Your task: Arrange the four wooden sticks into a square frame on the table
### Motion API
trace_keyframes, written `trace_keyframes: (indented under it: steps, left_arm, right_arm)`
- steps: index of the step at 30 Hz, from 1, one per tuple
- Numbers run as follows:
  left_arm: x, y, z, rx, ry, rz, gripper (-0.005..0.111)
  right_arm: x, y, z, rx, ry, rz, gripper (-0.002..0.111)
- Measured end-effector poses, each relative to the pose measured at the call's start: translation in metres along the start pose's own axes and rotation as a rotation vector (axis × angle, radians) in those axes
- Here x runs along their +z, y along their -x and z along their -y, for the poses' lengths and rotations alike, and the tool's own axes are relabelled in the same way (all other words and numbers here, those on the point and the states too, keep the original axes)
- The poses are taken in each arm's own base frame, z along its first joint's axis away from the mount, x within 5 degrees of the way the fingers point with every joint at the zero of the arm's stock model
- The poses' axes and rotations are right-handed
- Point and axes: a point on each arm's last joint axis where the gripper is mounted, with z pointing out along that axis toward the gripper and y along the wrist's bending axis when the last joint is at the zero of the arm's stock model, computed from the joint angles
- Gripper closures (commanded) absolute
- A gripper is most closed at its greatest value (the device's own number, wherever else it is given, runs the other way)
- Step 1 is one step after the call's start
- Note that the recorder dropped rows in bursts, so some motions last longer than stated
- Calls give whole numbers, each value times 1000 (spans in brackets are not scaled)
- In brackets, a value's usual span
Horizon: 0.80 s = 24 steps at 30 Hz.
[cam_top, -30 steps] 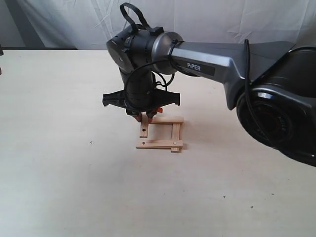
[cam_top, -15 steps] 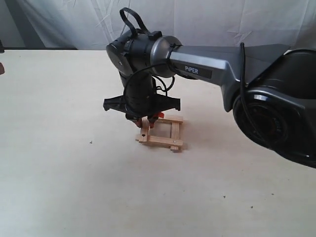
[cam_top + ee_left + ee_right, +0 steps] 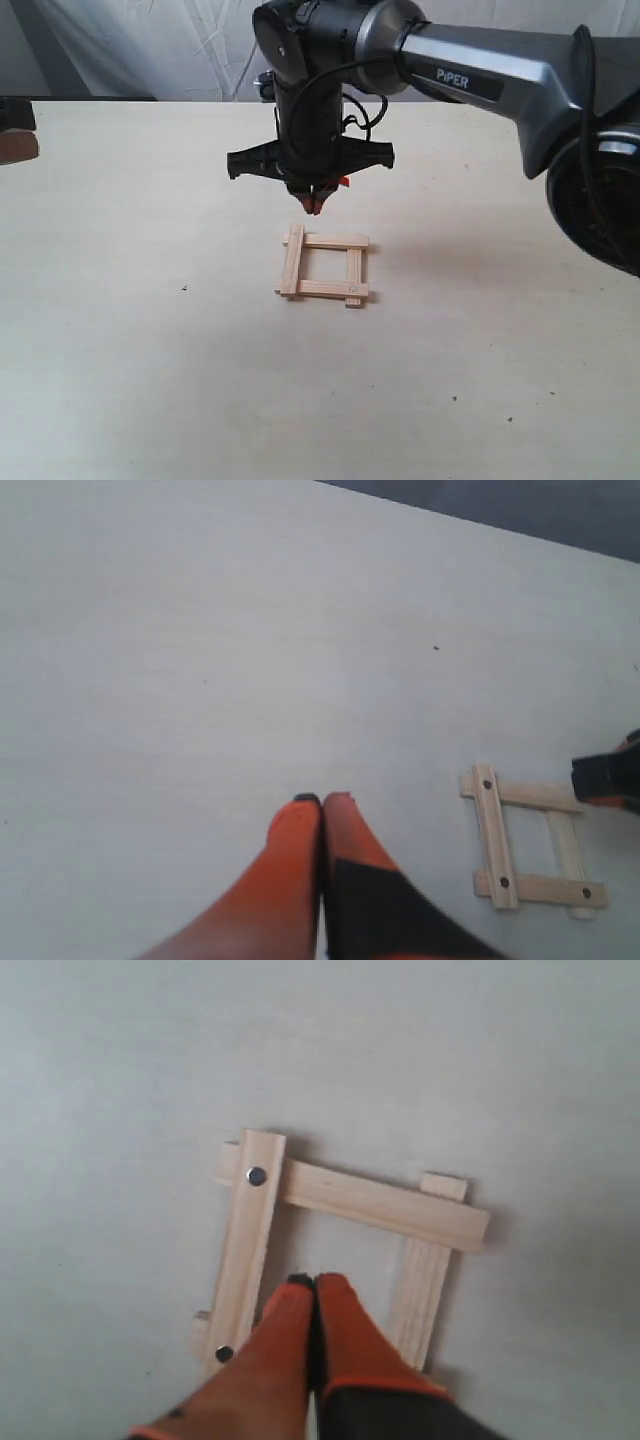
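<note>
Four wooden sticks form a small square frame (image 3: 325,265) on the table (image 3: 150,350). The left stick (image 3: 292,260) lies on top of the far stick (image 3: 337,241) and the near stick (image 3: 322,289), and the right stick (image 3: 355,277) closes the square. My right gripper (image 3: 316,206) hangs above the frame's far-left corner, shut and empty. In the right wrist view its fingertips (image 3: 316,1280) sit over the frame's open middle (image 3: 345,1250). My left gripper (image 3: 322,800) is shut and empty over bare table, with the frame (image 3: 525,845) off to one side.
The right arm's grey link (image 3: 490,70) reaches in from the right. A dark part with a brownish piece (image 3: 15,130) shows at the table's left edge. White cloth (image 3: 150,50) hangs behind the table. Tiny dark specks (image 3: 184,289) dot the tabletop.
My right gripper has let go of the left stick and risen well above the frame. The frame, skewed half a second ago, now lies flat and square.
</note>
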Motion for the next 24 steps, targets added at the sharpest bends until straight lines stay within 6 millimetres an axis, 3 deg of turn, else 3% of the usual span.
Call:
trace_keyframes:
  steps: [5,11,20,24]
  left_arm:
    - [6,-6,13,97,-34,-40,107]
    - [22,-11,9,110,-25,-103,107]
    - [32,-14,5,103,-17,-142,107]
    - [31,-16,7,97,-32,-164,107]
  right_arm:
    - [-21,6,12,-49,77,-1,108]
    - [-53,13,38,-63,107,49,108]
    - [-78,-23,131,30,85,82,108]
    - [-99,-67,177,80,92,209,108]
